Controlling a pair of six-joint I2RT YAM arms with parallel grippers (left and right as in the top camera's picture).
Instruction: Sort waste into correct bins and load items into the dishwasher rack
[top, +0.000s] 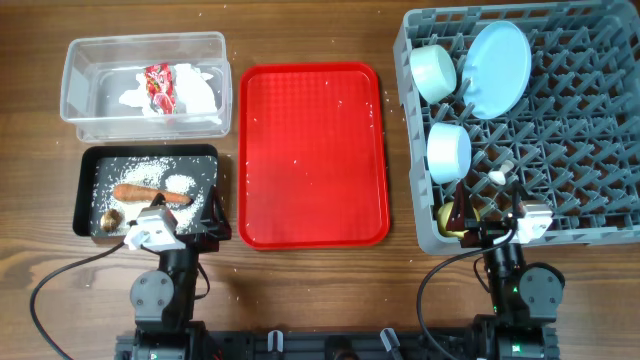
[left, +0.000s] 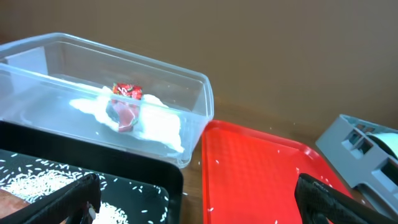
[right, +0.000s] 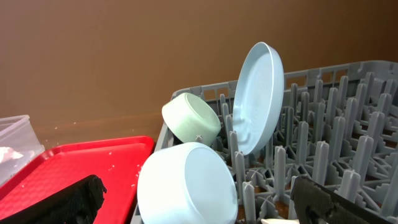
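The grey dishwasher rack (top: 590, 130) at the right holds the light blue plate (top: 497, 68) on edge, the pale green bowl (top: 433, 72), the light blue bowl (top: 449, 152), the white spoon (top: 499, 175) and the yellow cup (top: 452, 218). The clear tub (top: 80, 85) holds the white napkin (top: 200, 92) and red wrapper (top: 160, 86). The black tray (top: 90, 165) holds rice (top: 180, 180), the carrot stick (top: 145, 194) and the brown lump (top: 111, 218). My left gripper (left: 199, 205) is open over the tray's near corner. My right gripper (right: 205, 202) is open at the rack's near edge.
A flat red tray (top: 312, 150) lies between the bins and the rack, with a few loose rice grains on it. More grains are scattered on the wooden table (top: 330, 290) around it.
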